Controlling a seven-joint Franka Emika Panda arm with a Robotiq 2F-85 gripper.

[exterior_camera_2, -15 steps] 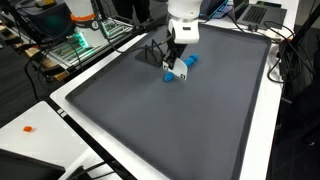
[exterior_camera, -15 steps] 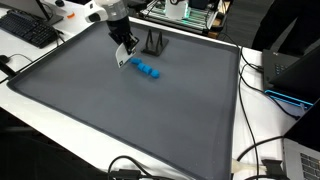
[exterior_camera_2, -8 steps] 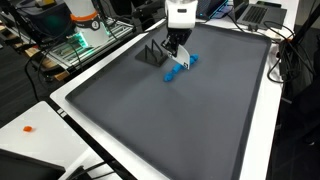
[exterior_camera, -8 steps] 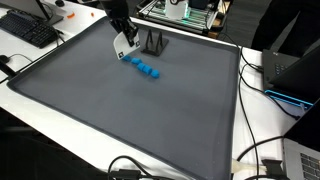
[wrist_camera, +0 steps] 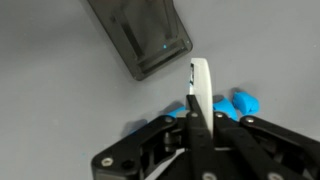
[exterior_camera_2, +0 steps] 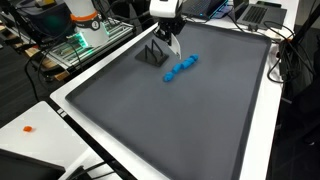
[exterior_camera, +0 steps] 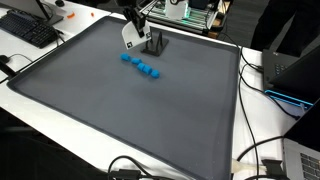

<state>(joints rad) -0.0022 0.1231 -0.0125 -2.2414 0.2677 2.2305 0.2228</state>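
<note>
My gripper (wrist_camera: 200, 128) is shut on a thin white flat piece (wrist_camera: 201, 88) held edge-on, which also shows in both exterior views (exterior_camera: 130, 36) (exterior_camera_2: 173, 44). I hold it above the grey mat, just beside a small black rack (exterior_camera: 153, 43) (exterior_camera_2: 151, 53) (wrist_camera: 140, 36). A row of blue blocks (exterior_camera: 141, 66) (exterior_camera_2: 181, 68) lies on the mat a little nearer the middle. In the wrist view the blue blocks (wrist_camera: 243, 101) show partly behind the fingers.
The large grey mat (exterior_camera: 130, 115) (exterior_camera_2: 170, 120) covers the table and has a raised dark grey border. A keyboard (exterior_camera: 28, 28) lies beyond one edge. Cables and a laptop (exterior_camera: 292, 70) sit by another. Lab gear (exterior_camera_2: 75, 35) stands behind.
My gripper has risen from the row of blue blocks with the white piece in it and has moved toward the black rack. The blue blocks stay on the mat.
</note>
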